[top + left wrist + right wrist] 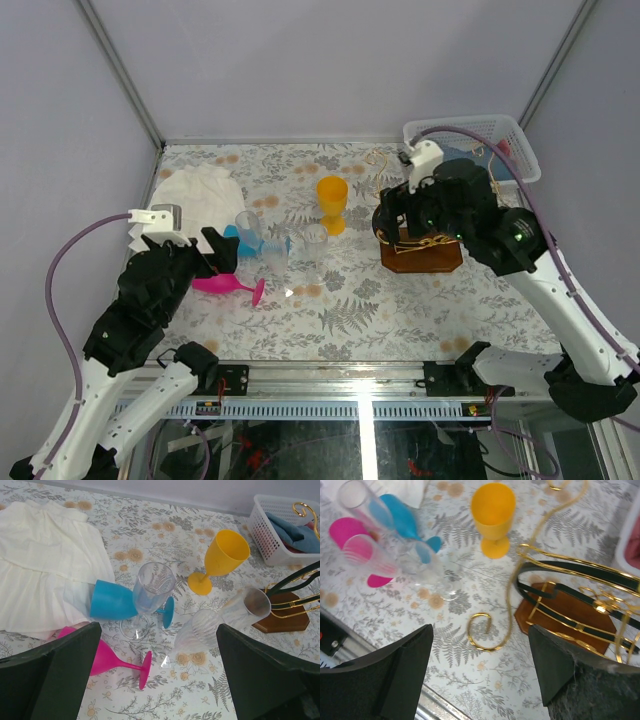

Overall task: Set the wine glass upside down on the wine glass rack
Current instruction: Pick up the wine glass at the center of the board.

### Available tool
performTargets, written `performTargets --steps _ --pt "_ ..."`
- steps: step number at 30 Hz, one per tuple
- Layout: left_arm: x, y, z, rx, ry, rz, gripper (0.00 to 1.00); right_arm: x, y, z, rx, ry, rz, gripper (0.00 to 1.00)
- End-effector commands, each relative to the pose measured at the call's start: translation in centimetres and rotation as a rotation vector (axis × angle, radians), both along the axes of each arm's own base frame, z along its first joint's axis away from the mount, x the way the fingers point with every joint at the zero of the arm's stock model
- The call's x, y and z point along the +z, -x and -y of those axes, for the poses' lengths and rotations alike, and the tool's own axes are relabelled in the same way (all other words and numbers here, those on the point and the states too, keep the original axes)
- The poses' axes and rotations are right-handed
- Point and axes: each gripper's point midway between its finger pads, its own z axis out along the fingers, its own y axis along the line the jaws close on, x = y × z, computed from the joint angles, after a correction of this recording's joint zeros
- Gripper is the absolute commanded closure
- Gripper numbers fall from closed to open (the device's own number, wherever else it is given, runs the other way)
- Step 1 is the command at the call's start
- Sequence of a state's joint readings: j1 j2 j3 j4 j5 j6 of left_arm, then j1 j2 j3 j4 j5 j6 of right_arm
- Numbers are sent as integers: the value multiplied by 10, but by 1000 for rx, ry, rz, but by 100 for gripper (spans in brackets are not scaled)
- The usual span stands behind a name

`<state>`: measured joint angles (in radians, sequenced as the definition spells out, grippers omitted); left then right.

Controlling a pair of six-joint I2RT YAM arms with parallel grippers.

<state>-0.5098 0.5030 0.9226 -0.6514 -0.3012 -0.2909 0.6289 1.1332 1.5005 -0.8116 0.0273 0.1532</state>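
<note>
Several wine glasses are on the flowered table. A yellow one (332,203) (225,555) (492,510) stands upright left of the wine glass rack (421,256) (282,619) (560,615), whose gold wire arms and black bar carry no glass. Two clear glasses (275,250) (313,245) stand mid-table. A blue glass (245,237) (112,600) and a pink one (230,287) (112,660) lie on their sides. My left gripper (215,250) (159,645) hovers open over the pink and clear glasses. My right gripper (390,215) (480,630) is open above a gold curl (482,632) of the rack, holding nothing.
A white cloth (195,195) (45,565) lies at the back left, partly under the blue glass. A white plastic basket (520,150) (270,535) with fabric in it stands at the back right behind the rack. Tent walls close in the table.
</note>
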Motion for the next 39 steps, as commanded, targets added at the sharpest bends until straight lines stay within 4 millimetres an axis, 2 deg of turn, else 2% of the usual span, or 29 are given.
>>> performTargets --steps 1,7,12,15,21,28,39 --pt "2 -1 4 -14 18 7 0 21 9 -37 21 -6 68 15" --pt "-4 1 2 4 33 1 0 0 24 -103 90 -30 73 1" --pt "-6 1 -1 21 36 2 0 -37 18 -129 71 -82 43 0" --pt "-11 0 -3 29 31 -1 0 -66 13 -136 38 -79 12 1" --pt "-12 1 -8 53 30 12 0 -103 9 -154 45 -139 7 0" --pt "-13 1 -8 50 25 12 0 -120 -6 -164 18 -201 90 1" --pt "-12 3 -11 60 29 23 0 -141 -34 -172 -36 -174 216 1"
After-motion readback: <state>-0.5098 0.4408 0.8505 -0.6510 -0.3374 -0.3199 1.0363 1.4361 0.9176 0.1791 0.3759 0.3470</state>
